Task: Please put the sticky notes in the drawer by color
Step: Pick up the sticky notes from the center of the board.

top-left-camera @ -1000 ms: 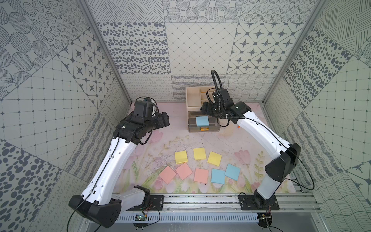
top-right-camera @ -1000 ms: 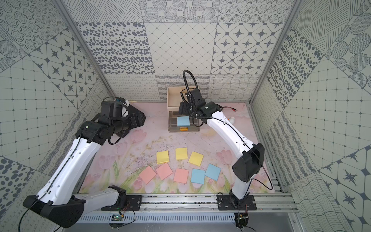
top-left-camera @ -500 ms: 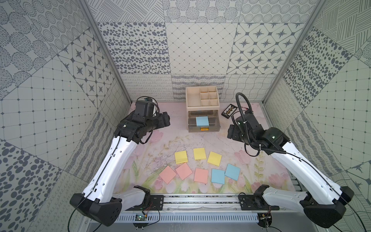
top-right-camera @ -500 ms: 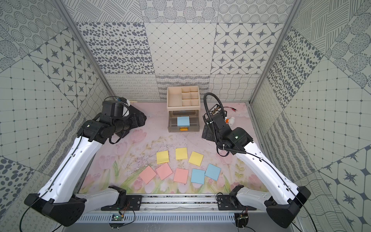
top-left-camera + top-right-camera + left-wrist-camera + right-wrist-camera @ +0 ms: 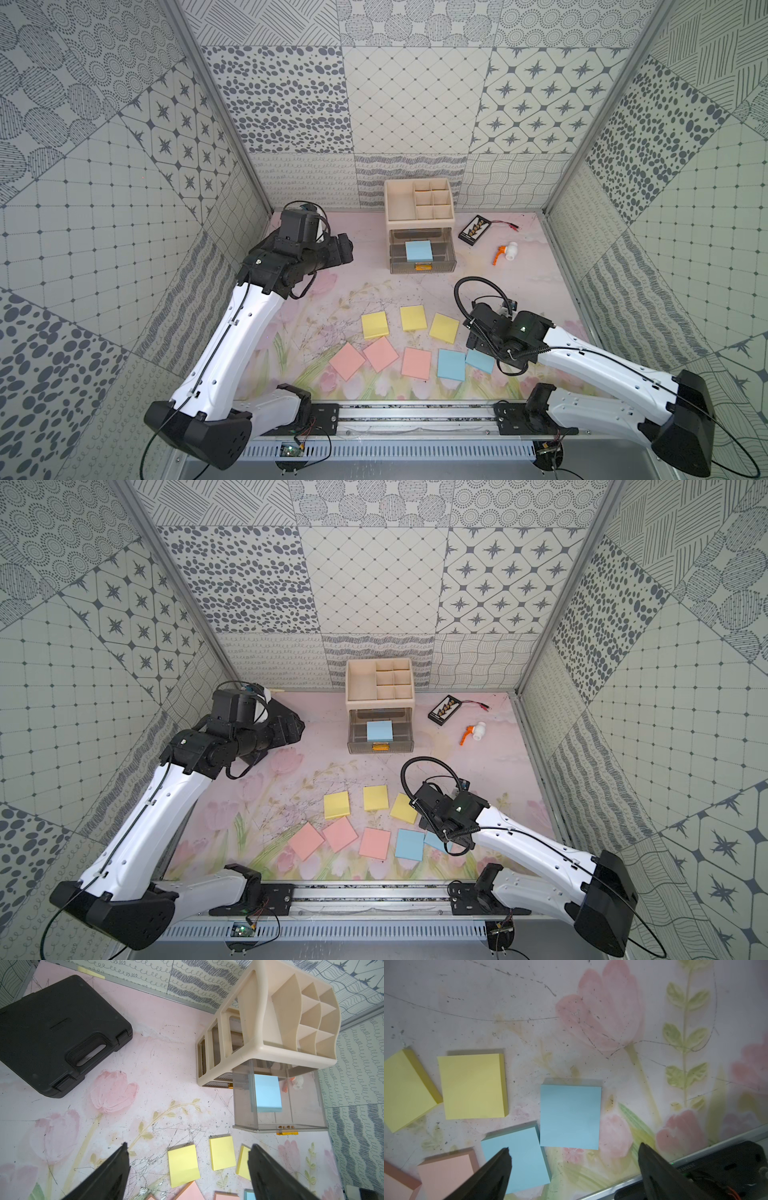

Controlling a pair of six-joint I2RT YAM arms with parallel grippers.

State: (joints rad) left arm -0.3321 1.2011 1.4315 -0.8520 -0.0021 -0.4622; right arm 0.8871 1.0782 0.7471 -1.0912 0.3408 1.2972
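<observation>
Cream plastic chest [image 5: 399, 203] sits at the rear of a scuffed floral mat [image 5: 332, 299]. Its top smoky see-thru drawer [image 5: 442, 257] is pulled out w/ 1 flat square blue pad [image 5: 418, 251] inside. On the mat lie 3 yellow pads [image 5: 413, 318], 3 pink pads [image 5: 380, 353] & 2 blue pads [image 5: 451, 364]. Right gripper [image 5: 574, 1147] hovers over these blue pads, jaws spread wide, empty. Left gripper [image 5: 189, 1145] is likewise spread wide & empty, raised left of the chest.

Right end effector [image 5: 574, 1147] left the drawer [image 5: 422, 259], now low over front blue sticky notes [image 5: 569, 1116]
</observation>
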